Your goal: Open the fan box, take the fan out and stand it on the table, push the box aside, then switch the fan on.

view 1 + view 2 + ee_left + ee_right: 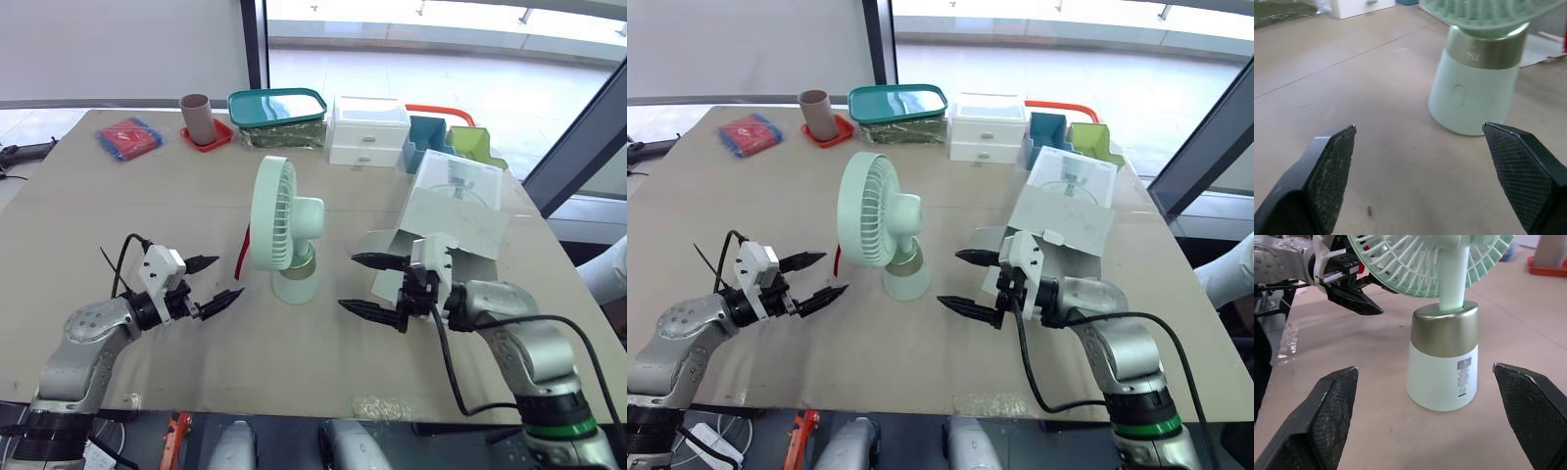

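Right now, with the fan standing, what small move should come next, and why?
Probably swing the open right gripper back against the box and nudge it away: the fan already stands upright, while the box lies close beside it with its flap open.

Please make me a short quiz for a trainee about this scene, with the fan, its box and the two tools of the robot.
1. True or false: the fan lies on its side on the table.
2. Where is the box? (A) on the robot's right of the fan; (B) on the robot's left of the fan; (C) under the fan.
3. Fill the gap: the left tool and the right tool, one on each side of the fan's base, are both ____ (open or shut).

Key: 1 false, the fan stands upright on its base; 2 A; 3 open, and neither holds anything.
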{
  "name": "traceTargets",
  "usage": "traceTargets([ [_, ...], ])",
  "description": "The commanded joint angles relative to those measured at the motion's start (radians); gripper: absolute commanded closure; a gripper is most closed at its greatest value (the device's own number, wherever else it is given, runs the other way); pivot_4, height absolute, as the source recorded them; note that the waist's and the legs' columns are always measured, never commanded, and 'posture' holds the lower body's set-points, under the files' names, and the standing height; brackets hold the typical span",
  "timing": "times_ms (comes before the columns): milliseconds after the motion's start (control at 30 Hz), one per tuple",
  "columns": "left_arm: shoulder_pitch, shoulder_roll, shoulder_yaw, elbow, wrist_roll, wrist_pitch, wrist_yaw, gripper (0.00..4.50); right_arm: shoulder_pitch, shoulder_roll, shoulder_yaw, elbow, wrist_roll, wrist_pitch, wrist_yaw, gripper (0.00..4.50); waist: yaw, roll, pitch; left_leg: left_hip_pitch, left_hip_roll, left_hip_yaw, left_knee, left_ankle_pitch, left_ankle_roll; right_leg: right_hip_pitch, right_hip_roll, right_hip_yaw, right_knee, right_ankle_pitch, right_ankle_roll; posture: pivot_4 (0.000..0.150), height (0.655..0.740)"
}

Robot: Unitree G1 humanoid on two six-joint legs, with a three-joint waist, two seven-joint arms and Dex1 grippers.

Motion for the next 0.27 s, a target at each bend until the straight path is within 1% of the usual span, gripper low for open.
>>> traceTargets([
  [33,0.014,-0.019,-0.006,-0.027,0.061,-0.017,0.072,0.05,0.109,0.006,-0.017,-0.061,-0.043,-0.054,-0.075,0.00,0.001,0.000,0.000,0.000,0.000,0.000,0.000,0.000,0.000,0.000,0.000,0.000,0.000,0.000,0.000,0.150,0.7400],
  [133,0.023,-0.038,-0.016,-0.015,0.096,-0.032,0.104,0.05,0.189,0.029,-0.001,-0.026,-0.124,-0.130,-0.145,0.00,0.001,0.000,0.000,0.000,0.000,0.000,0.000,0.001,-0.001,0.000,0.000,0.000,0.000,0.000,0.000,0.150,0.7400],
  [267,0.046,-0.058,-0.017,-0.008,0.117,-0.055,0.124,0.05,0.237,0.075,-0.009,0.011,-0.152,-0.199,-0.200,0.00,0.000,0.000,0.000,0.002,0.000,0.002,0.000,0.001,-0.001,0.000,0.001,0.002,0.000,0.000,0.000,0.150,0.7400],
])
